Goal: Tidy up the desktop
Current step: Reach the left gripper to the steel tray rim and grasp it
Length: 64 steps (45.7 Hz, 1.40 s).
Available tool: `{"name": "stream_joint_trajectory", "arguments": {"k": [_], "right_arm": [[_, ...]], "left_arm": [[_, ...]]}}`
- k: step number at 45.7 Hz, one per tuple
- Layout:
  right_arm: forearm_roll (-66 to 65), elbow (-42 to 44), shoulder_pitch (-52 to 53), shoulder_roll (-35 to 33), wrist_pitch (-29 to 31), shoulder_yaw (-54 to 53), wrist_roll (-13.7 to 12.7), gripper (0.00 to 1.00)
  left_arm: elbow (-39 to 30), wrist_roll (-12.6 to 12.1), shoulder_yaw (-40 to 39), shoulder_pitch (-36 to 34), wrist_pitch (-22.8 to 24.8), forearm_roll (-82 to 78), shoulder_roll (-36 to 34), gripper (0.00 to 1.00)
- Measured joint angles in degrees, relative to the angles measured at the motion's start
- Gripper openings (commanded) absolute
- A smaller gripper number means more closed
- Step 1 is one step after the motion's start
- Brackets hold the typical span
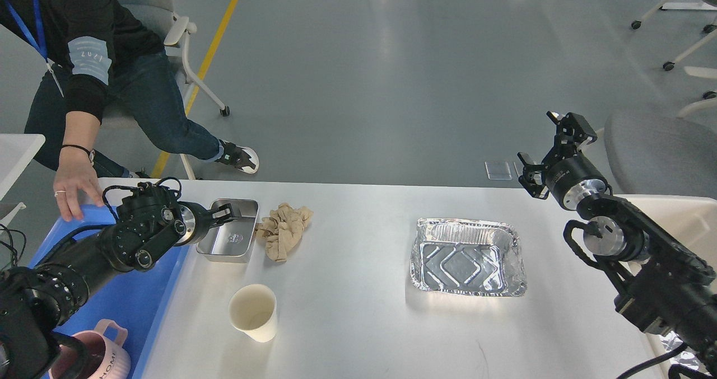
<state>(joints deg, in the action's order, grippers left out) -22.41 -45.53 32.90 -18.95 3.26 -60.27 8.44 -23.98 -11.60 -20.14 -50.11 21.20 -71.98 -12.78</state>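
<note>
White desktop fills the lower view and carries everything. Taking the steel box as landmark: the left gripper has its fingers over the box's left rim, clamped on it as far as I can see. A crumpled cloth lies just right of the box, a paper cup stands below it, and a foil tray sits well right. Beyond that, the right gripper hovers with its fingers apart.

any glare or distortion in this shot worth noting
Head view: bright glare off the foil tray and soft light streaks on the grey floor; the desktop looks evenly lit, with faint shadows beside the paper cup; wide-angle bending shows toward the edges; focus looks sharp.
</note>
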Motion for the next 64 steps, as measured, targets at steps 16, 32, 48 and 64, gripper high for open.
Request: {"name": "stream_joint_trajectory", "arguments": {"k": [16, 32, 48, 64], "right_arm": [[0.0, -0.23, -0.51, -0.74, 0.0, -0.04, 0.0, 1.0], [-0.01, -0.27, -0.59, -0.75, 0.0, -0.03, 0.0, 1.0], [-0.01, -0.35, -0.9, -0.7, -0.01, -0.03, 0.0, 1.0], [-0.01, -0.35, -0.92, -0.74, -0.01, -0.02, 0.0, 1.0]], "left_arm": [[-0.01, 0.02, 0.11, 0.15, 0.18, 0.0, -0.27, 0.78], [-0.01, -0.69, 0.17, 0.56, 0.42, 0.0, -0.84, 0.66], [0.08, -1.58, 0.99, 0.95, 0.66, -0.32, -0.68, 0.36], [0.17, -2.49, 2.82, 0.25, 1.69, 0.26, -0.71, 0.08]]}}
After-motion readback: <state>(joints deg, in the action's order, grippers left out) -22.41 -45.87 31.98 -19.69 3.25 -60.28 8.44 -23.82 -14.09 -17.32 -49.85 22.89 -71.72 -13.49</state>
